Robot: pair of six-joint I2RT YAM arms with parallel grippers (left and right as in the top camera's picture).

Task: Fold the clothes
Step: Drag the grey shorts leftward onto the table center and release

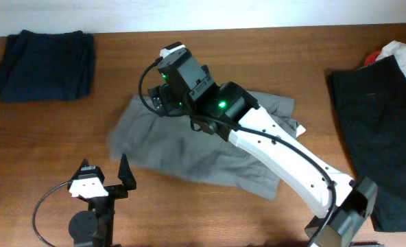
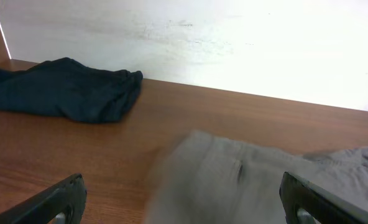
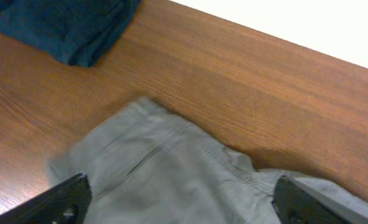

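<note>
Grey-olive woven shorts (image 1: 189, 147) lay spread across the middle of the brown wooden table (image 1: 271, 48), with both claws wide and empty

In the overhead view the white right arm (image 1: 285, 158) reached from the lower right across the shorts, and the right gripper (image 3: 181, 183) was over their upper left part. Its wrist view showed black fingers (image 3: 66, 199) far apart above a stitched seam, gripping nothing. The left gripper (image 1: 107, 173) sat at the lower left, just below the shorts' blurred left edge, jaws equally wide. A dark navy folded garment (image 1: 45, 56) lay in the upper left corner and a large black garment (image 1: 385, 137) at the right edge, both apart from the shorts
</note>
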